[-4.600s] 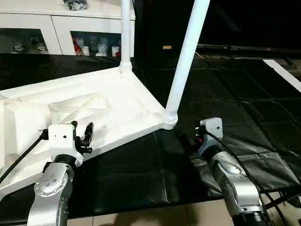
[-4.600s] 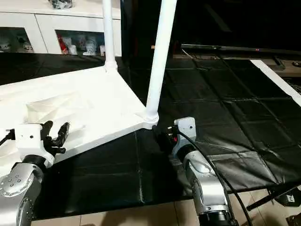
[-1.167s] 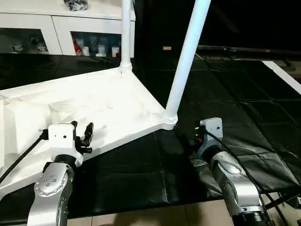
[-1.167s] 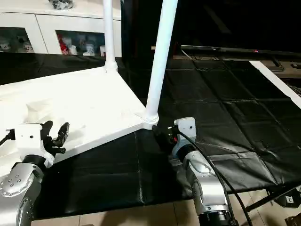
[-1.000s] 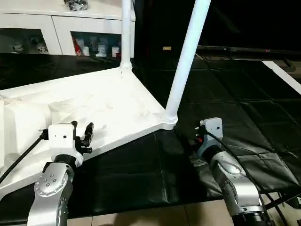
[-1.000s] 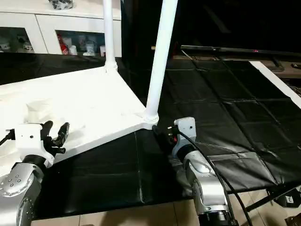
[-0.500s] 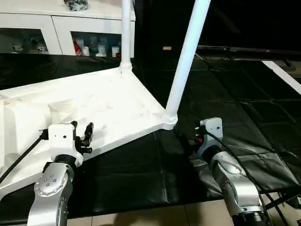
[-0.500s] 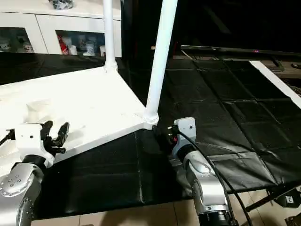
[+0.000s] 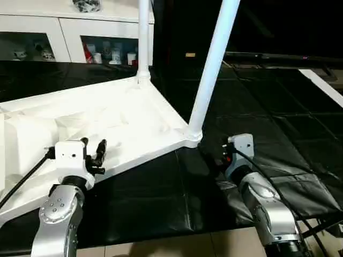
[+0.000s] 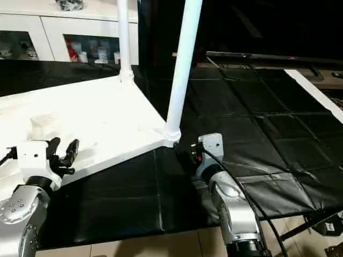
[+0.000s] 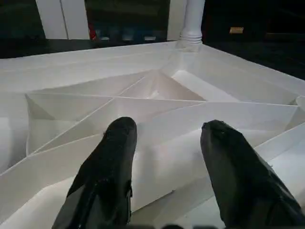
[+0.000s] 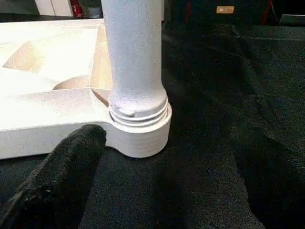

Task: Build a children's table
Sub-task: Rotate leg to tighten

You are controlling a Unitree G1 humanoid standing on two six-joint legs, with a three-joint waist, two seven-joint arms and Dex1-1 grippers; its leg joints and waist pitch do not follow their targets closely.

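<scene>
White children's table [image 9: 107,126] lies upside down on black mat [image 9: 278,128], ribbed underside up, taking up left and centre of scene; two legs fitted and standing upright: one at far corner [image 9: 143,37], one at near-right corner [image 9: 211,64], its base seated in round corner socket [image 12: 138,131]; socket rests on mat. L gripper [image 9: 95,154] sits over near edge of tabletop, fingers [image 11: 112,162] spread apart, grasping nothing; ribs of underside visible between and beyond them in left wrist view. R gripper [image 12: 167,186] low on mat just right of near-right corner, aimed at leg base; fingers [image 12: 66,167] wide apart, released, one pad near socket wall, contact can't be told; other finger well off to the side over mat. Silver forearms of both arms come in from near edge. Far left: white cabinet [image 9: 64,27] w/ glass doors, small items behind glass, too small to identify. Mat is creased, w/ folds at near-right.
</scene>
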